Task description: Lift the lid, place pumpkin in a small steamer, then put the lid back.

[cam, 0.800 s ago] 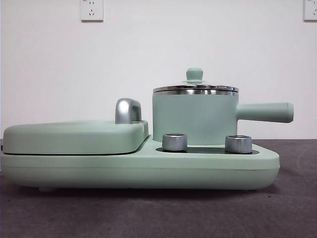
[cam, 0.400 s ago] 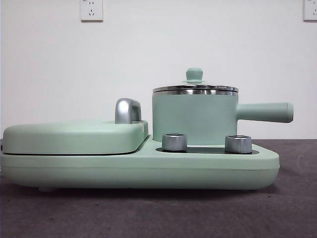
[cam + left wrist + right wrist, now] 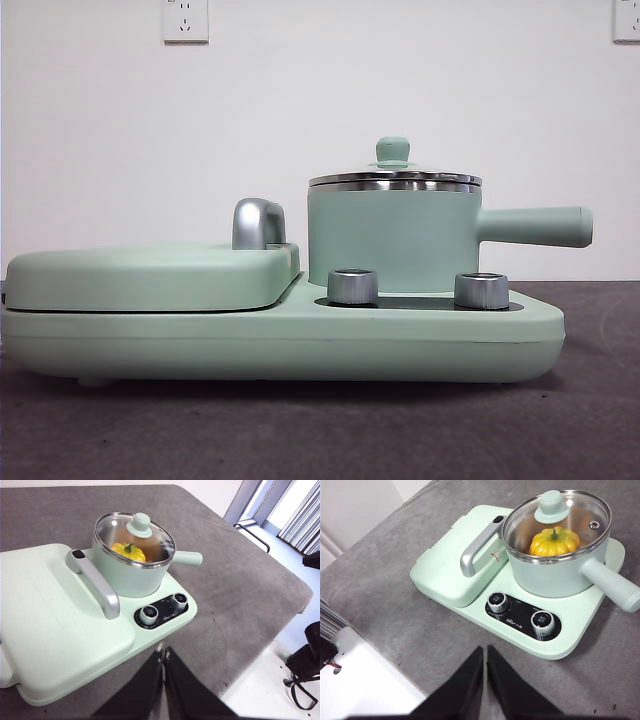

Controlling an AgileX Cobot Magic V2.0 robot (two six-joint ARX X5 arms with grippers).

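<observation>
- Both tools, left tool (image 3: 163, 652) and right tool (image 3: 484, 651), hang clenched shut, gripping nothing, well back over the grey surface (image 3: 395, 600).
- Further off, the small steamer (image 3: 392, 240) sits on its base, lid (image 3: 394, 178) on.
- Pumpkin (image 3: 554, 541) sits inside, under the glass.

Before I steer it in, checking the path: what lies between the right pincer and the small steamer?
In the right wrist view, bare grey table, then the base's control panel with two knobs, lie between the right pincer and the small steamer.
</observation>
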